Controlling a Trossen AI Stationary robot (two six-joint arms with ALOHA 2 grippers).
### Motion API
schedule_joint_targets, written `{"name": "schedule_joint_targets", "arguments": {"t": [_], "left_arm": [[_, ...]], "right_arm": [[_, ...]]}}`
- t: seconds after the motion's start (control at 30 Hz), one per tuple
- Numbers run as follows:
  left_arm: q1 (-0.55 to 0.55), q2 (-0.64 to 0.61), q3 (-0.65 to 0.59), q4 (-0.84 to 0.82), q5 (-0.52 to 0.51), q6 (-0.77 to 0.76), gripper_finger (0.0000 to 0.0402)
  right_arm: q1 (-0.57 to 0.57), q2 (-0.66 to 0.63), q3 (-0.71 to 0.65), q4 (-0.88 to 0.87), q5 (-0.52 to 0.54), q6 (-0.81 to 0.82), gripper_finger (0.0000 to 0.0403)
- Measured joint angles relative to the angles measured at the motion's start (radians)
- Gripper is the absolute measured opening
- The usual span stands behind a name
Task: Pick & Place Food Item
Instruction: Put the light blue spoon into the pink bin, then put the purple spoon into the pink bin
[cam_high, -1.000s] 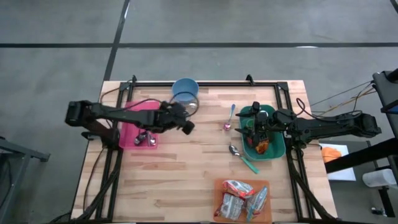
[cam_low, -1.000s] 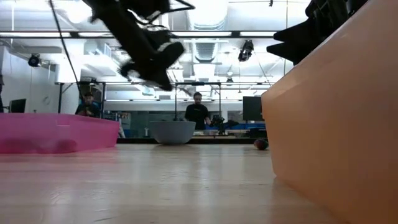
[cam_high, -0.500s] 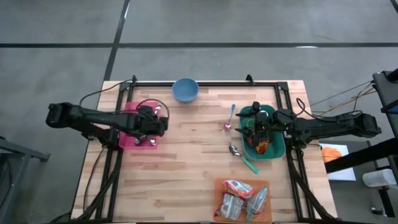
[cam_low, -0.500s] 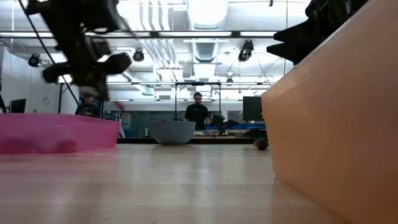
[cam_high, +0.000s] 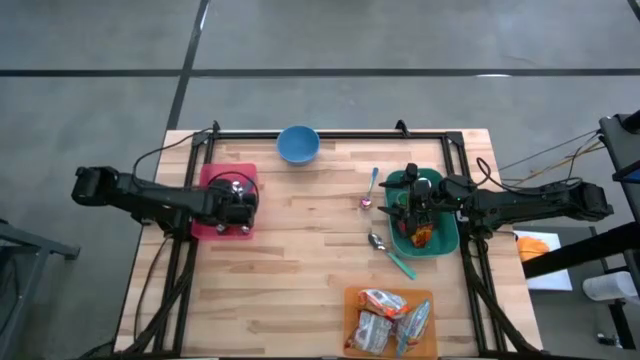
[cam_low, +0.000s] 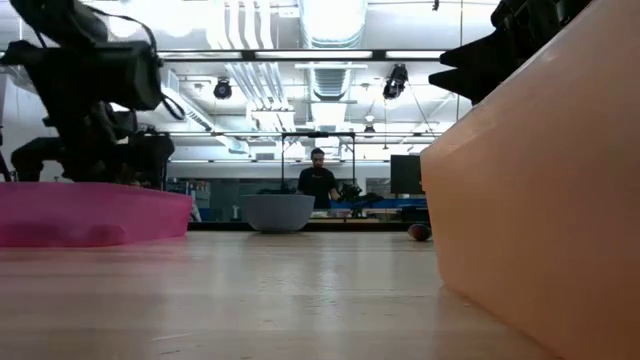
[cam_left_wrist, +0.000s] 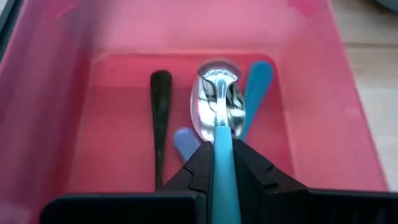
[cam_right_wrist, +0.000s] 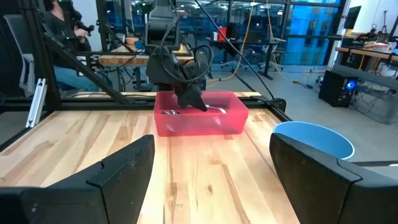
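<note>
Pink bin (cam_high: 205, 215) at the left side of the table (cam_high: 300, 270): left gripper (cam_left_wrist: 219, 163) hangs over it, fingers closed on the blue handle of a spoon (cam_left_wrist: 217, 112) whose metal bowl sits low inside the bin, above 1 dark utensil (cam_left_wrist: 160, 109) and 2 blue ones on the bin floor. Well to the right of the pink bin — right gripper (cam_high: 412, 203) over the green tray (cam_high: 445, 235), fingers spread wide, nothing seen held. Beyond the pink bin's far right corner stands 1 blue bowl (cam_high: 298, 144); 2 more spoons (cam_high: 390, 255) lie between bin and green tray, nearer the tray; packaged food items (cam_high: 388, 318) on an orange tray (cam_high: 352, 298) at the table's near edge.
</note>
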Motion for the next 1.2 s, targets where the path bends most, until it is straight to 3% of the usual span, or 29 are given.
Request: {"name": "schedule_joint_targets", "arguments": {"t": [0.4,0.87,1.0,1.2], "left_arm": [[0.001,0.000,-0.130,0.187,-0.063,-0.005,0.0039],[0.001,0.000,-0.117,0.210,-0.055,-0.006,0.0211],[0.001,0.000,-0.092,0.201,-0.055,0.037,0.0234],[0.001,0.000,-0.071,0.181,-0.055,0.043,0.0237]], "right_arm": [[0.000,0.000,0.000,0.000,0.000,-0.001,0.0316],[0.000,0.000,0.000,0.000,0.000,-0.001,0.0316],[0.000,0.000,0.000,0.001,0.000,0.000,0.0316],[0.000,0.000,0.000,0.001,0.000,-0.001,0.0316]]}}
